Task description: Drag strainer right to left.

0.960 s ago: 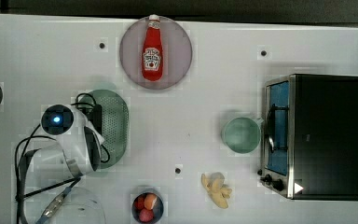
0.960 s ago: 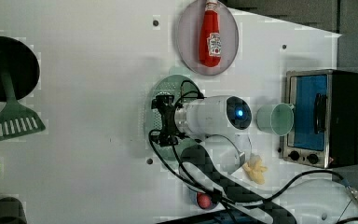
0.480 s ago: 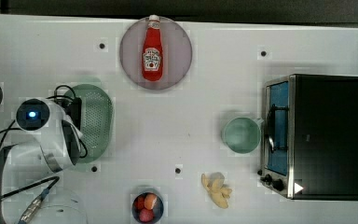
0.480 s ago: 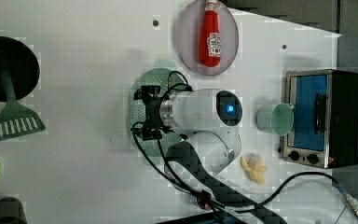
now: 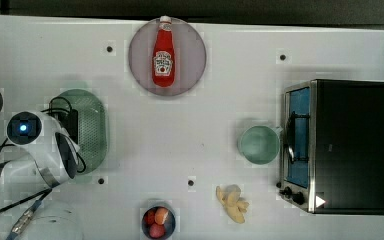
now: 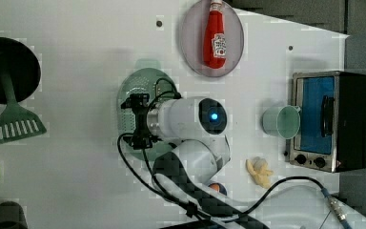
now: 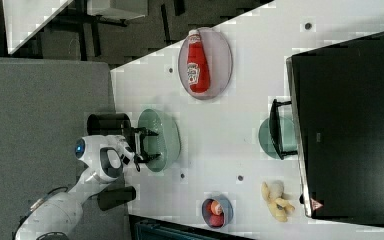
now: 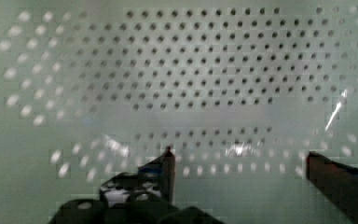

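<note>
- The strainer (image 5: 91,130) lies on the white table (image 5: 220,125) in the left-middle of the top view, a pale mint-green oval with rows of small holes.
- The arm's white wrist covers the strainer's left part in the top view; in the left view the strainer (image 6: 132,88) sits left of centre, partly under the arm.
- In the right view the strainer (image 7: 166,137) is left of centre, with the gripper (image 7: 144,145) reaching into its left half.
- In the wrist view the gripper (image 8: 240,172) hangs just above the perforated floor of the strainer (image 8: 205,70); its two dark fingers (image 8: 168,170) stand well apart, with nothing between them.
- Whether the fingertips touch the strainer's floor cannot be told.
- A ketchup bottle (image 5: 163,52) lies on a grey plate (image 5: 192,65) at the top centre of the top view.
- A mint-green cup (image 5: 259,144) stands right of centre, just beside a toaster oven (image 5: 340,145) at the right edge.
- A peeled banana (image 5: 232,202) and a small bowl of fruit (image 5: 157,222) sit along the bottom of the top view.
- In the left view a green spatula (image 6: 12,114) rests at the left edge.
</note>
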`<state>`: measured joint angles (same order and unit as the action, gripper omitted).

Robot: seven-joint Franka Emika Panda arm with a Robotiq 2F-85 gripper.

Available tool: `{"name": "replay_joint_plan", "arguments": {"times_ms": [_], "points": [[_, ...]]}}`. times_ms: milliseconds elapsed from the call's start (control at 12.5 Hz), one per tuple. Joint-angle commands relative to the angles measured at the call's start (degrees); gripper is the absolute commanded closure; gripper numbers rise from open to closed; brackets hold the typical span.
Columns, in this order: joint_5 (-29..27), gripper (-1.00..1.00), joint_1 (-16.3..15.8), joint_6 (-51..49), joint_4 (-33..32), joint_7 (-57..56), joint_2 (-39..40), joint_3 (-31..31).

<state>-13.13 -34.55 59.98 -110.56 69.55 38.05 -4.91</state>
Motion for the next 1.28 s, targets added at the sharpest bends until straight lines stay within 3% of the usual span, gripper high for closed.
{"name": "replay_joint_plan", "arguments": {"times_ms": [80, 640, 800, 1280], "points": [[-0.24, -1.0, -1.29, -0.6, 2.4, 4.26, 0.31, -0.56], [0.44, -1.0, -2.39, -2.03, 3.84, 3.31, -0.05, 0.49], [4.56, -1.0, -2.35, -4.38, 2.8, -4.57, -4.14, 3.48], [5.32, -1.0, -1.09, -23.21, 2.23, -33.82, -23.54, 18.96]]}}
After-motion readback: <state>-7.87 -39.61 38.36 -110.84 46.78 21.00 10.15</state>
